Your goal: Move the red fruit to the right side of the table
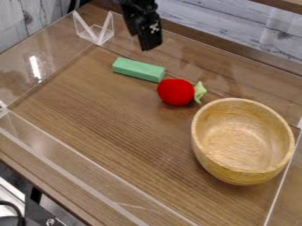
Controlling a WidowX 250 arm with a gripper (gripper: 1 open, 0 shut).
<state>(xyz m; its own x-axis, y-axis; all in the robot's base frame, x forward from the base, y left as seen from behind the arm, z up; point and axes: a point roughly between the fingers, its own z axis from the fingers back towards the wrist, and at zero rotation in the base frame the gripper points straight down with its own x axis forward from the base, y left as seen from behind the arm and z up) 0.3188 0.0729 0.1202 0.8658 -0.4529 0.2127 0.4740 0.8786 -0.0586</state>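
One round wooden bowl point(242, 139) sat near the tabletop's right edge, toward the front — light wood, with nothing inside it. One red fruit point(176, 92), small and round with a pale green leafy top pointing right, lay on the table point(94, 132) just beyond the bowl's far-left rim, close to it but not in it, roughly at the middle of the tabletop's width. One flat green rectangular block point(138, 69) lay a little farther toward the back-left, near the fruit but apart from it. Low clear acrylic walls edged the tabletop, and a clear bracket point(92, 28) stood at the far left corner.

The single black gripper point(150, 39) hung above the back edge of the tabletop, clear of the block and well apart from the fruit — its fingers close together and holding nothing. No legible writing or labels showed on anything.
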